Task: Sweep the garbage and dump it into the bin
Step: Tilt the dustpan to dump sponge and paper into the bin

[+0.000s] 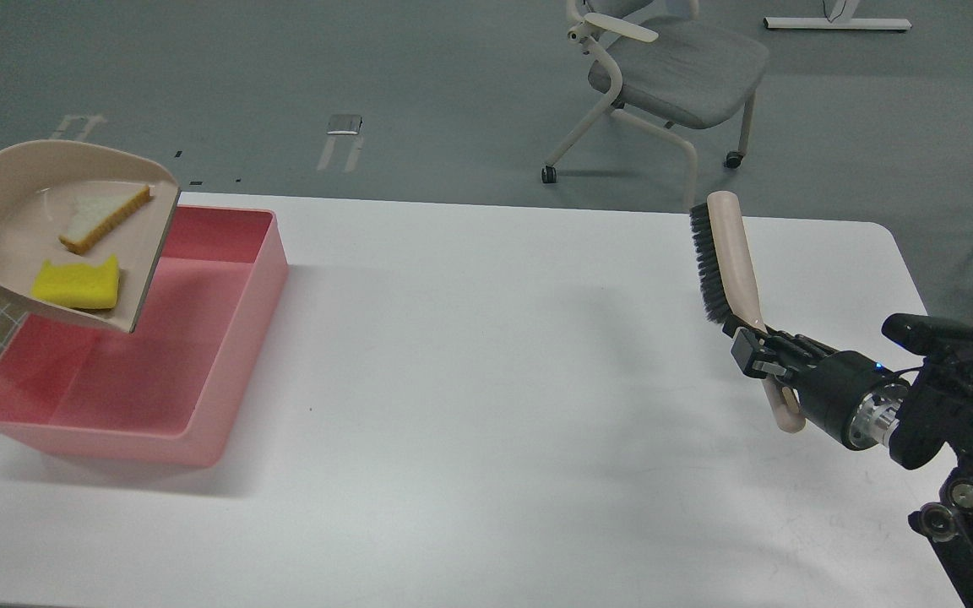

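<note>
Garbage, two pieces: bread slice (104,218) and yellow sponge block (79,283), both lay in the beige dustpan (5,211), carried tilted above the far-left end of the pink bin (225,355).

Our right end effector (752,350) was clenched on the handle of the brush (727,262); bristles faced left, brush raised clear of the table (495,380), long axis running away from us. Our left end effector was out of view; only the dustpan's handle reached the left picture edge, so we could not tell its grip.

Key relation: garbage lay far to the left of the right end effector, well apart across the table; the left arm was by far the nearer. The dustpan's open lip pointed down and right, over the bin's interior, with the sponge block just beside that lip and the bread slice higher up the pan.

Judgement: sweeping appeared done; dumping remained, calling for a steeper tilt.

Room: bin interior open beneath the lip; table bare between bin and brush. A chair (664,76) stood beyond the table's far edge.
</note>
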{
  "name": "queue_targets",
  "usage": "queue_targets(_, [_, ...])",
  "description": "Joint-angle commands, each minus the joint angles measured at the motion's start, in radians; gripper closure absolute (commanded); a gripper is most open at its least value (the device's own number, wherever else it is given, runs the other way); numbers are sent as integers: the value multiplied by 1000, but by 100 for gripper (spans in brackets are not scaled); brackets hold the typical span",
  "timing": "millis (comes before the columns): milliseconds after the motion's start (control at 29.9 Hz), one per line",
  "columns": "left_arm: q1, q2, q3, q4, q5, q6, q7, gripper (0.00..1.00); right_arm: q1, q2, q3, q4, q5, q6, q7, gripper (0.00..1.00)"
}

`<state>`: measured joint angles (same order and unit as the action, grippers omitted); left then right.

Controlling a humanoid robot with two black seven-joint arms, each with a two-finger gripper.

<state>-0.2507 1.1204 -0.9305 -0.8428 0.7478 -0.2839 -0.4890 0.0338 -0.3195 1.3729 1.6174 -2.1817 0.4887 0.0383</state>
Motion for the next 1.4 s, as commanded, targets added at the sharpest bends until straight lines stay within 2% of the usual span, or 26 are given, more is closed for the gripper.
queue_targets(0, [8,30,1,2,18,2,0,100,1,0,0,-2,0,0,0,79])
queue_targets(368, [8,105,4,-38,60,5,0,100,1,0,0,-2,0,0,2,79])
queue_targets(668, [8,101,4,-93,235,97,0,100,1,0,3,-4,0,0,2,79])
queue_targets(802, [8,101,2,-98,242,161,0,100,1,0,3,-4,0,0,2,79])
queue_targets(1003, [4,105,2,-99,275,215,0,100,0,2,3,-5,0,0,2,79])
queue_targets(1370, [7,116,4,-102,278,235,0,100,5,10,3,-16,0,0,2,79])
